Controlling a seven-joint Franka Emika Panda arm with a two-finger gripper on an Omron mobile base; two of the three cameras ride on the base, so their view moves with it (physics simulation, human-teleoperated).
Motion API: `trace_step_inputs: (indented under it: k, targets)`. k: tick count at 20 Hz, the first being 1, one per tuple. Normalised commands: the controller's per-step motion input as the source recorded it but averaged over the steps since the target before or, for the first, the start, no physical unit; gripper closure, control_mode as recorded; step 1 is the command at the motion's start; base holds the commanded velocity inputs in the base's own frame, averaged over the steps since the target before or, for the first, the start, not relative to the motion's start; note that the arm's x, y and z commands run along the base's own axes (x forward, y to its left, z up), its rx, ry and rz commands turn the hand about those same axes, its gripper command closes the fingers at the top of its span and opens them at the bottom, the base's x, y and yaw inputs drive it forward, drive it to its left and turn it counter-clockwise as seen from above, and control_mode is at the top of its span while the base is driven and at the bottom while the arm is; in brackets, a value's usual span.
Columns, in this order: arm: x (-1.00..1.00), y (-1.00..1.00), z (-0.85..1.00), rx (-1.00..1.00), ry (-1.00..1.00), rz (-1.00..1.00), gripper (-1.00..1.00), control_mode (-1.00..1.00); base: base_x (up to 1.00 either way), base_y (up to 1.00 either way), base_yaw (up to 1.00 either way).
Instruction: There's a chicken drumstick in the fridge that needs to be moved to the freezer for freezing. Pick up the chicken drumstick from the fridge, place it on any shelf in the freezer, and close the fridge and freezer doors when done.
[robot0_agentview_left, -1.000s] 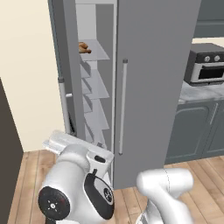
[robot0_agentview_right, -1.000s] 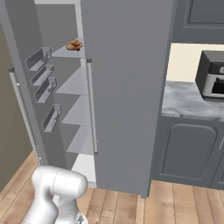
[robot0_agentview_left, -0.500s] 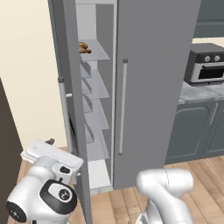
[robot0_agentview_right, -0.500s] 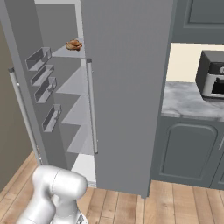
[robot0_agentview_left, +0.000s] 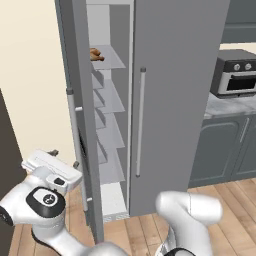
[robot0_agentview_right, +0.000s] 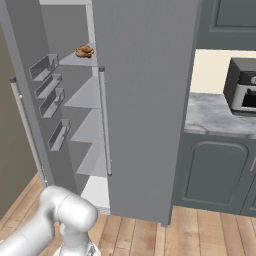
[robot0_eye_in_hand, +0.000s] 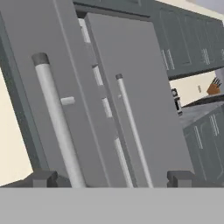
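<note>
Grey kitchen cabinets and a countertop oven (robot0_agentview_left: 237, 72) lie off to my right. My two-finger gripper (robot0_eye_in_hand: 112, 178) stands wide open and empty, fingertips short of the silver bar handle (robot0_eye_in_hand: 57, 122) on the narrow grey freezer door (robot0_agentview_left: 82, 115), which is ajar. Well above me, the small tan-brown chicken drumstick (robot0_agentview_left: 96, 54) sits on the top pale shelf (robot0_agentview_left: 111, 59) of the freezer.

A cream wall (robot0_agentview_left: 35, 75) fills the nine o'clock side of the left base view, with a dark panel (robot0_agentview_left: 7, 150) at its edge. Wood plank floor (robot0_agentview_right: 210, 235) runs along six o'clock. At three o'clock, grey lower cabinets (robot0_agentview_right: 215, 175) carry a marbled grey counter (robot0_agentview_right: 215, 115) with a dark toaster oven (robot0_agentview_left: 237, 75). Upper cabinets (robot0_agentview_right: 227, 22) hang at one o'clock. The light is even, without strong shadows.
</note>
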Motion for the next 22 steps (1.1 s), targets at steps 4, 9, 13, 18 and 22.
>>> trace_step_inputs:
  k: [4,9,13,18,22]
  targets:
    - [0.74,0.00,-0.43,0.00,0.01,-0.03,-1.00,-1.00,0.00,0.00,0.00]
    - [0.80,0.12,-0.45,-0.02,0.09,-0.01,-1.00,-1.00,0.00,0.00,0.00]
    - [0.79,0.27,-0.44,-0.05,0.18,0.00,-1.00,-1.00,0.00,0.00,0.00]
    - [0.78,0.10,-0.36,-0.03,0.18,-0.02,-1.00,-1.00,0.00,0.00,0.00]
    - [0.45,0.49,-0.27,-0.05,0.08,-0.04,-1.00,-1.00,0.00,0.00,0.00]
